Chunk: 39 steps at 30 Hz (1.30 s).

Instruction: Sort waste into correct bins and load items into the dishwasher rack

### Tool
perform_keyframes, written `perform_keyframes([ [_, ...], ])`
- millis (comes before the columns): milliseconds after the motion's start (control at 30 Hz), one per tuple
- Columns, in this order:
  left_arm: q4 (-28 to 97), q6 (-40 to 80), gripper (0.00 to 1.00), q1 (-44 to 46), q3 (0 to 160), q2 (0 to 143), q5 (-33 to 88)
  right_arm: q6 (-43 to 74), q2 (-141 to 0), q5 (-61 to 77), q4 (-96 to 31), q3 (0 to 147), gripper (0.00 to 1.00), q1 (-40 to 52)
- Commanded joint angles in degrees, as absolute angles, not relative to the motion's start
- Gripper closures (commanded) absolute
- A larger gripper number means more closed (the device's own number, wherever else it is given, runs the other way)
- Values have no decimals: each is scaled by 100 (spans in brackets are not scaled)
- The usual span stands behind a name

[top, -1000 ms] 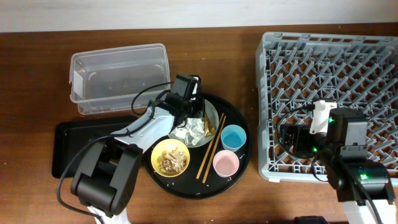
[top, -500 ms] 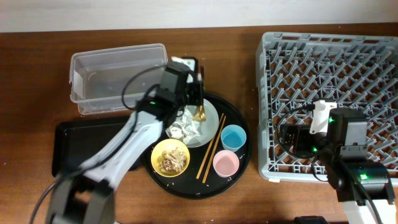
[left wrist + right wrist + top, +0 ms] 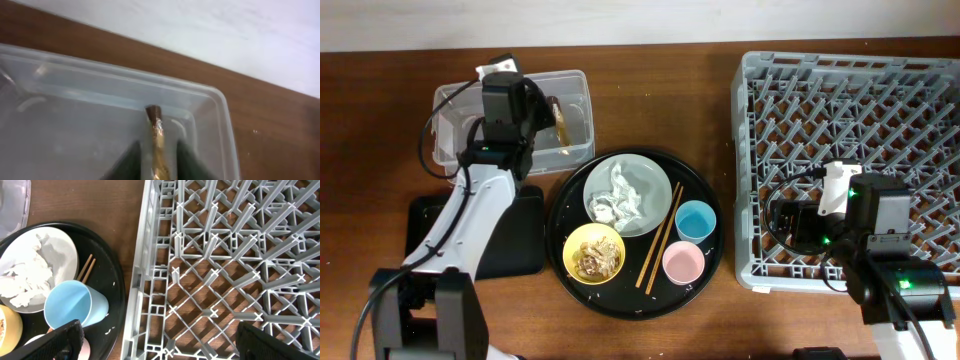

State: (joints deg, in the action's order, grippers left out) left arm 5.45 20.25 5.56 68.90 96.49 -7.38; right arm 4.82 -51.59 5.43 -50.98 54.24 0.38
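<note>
Overhead: left arm reaches over the clear tub [image 3: 442, 150] at the table [image 3: 370, 120] back-left. The left claw [image 3: 546, 118] hangs inside the tub outline with the wrapper stick [image 3: 558, 116] at its tip. The shallow black tray [image 3: 525, 240] lies in front of the tub, partly under the arm. The round black tray [image 3: 620, 305] carries the plate [image 3: 648, 178] with white tissues [image 3: 620, 200] on it, the yellow bowl [image 3: 594, 240] with food scraps [image 3: 594, 260] inside, the blue cup [image 3: 695, 220], the pink cup [image 3: 682, 262], and the chopsticks [image 3: 660, 240] lying between bowl and cups. The rack [image 3: 850, 110] sits at the right. The right claw [image 3: 778, 225] is over its front-left part.

Left wrist: left claw [image 3: 157, 167] slightly open around the wrapper stick [image 3: 156, 132], dark fingers [image 3: 131, 162] close on either side. The stick points toward the tub's far wall [image 3: 125, 87].

Right wrist: right claw [image 3: 165, 345] released, fingers [image 3: 55, 340] spread wide, grasping nothing, above the rack's left edge [image 3: 150, 265]. Plate [image 3: 62, 245] with tissues [image 3: 27, 277], blue cup [image 3: 72, 307] and chopstick ends [image 3: 86, 266] show at left. A sliver of the yellow bowl [image 3: 7, 325] shows at the frame edge.
</note>
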Motion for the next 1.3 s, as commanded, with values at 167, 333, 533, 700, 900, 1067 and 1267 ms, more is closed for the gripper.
perform_keyframes([
  [167,2670,1966,50,1433,6947,9491,1118,541,-5137,574,-5129,5557,2,69],
  [333,2998,1968,44,2700,6941,9942,217,543,-5137,574,-5155,5557,2,69],
  [533,2858,1970,45,3098,6941,10816,207,543,-5137,574,-5212,5557,2,69],
  [700,2860,1970,99,3096,6960,10958,-40,543,-5137,574,-5212,5557,2,69],
  [900,3216,1850,99,2818,7585,9872,-51,541,-5137,572,-5212,5557,2,69],
  [1067,2821,1820,99,1809,7695,9216,-290,541,-5137,572,-5212,5557,2,69],
  [1267,1896,1817,99,698,7693,9461,-303,543,-5137,572,-5212,5557,2,69],
])
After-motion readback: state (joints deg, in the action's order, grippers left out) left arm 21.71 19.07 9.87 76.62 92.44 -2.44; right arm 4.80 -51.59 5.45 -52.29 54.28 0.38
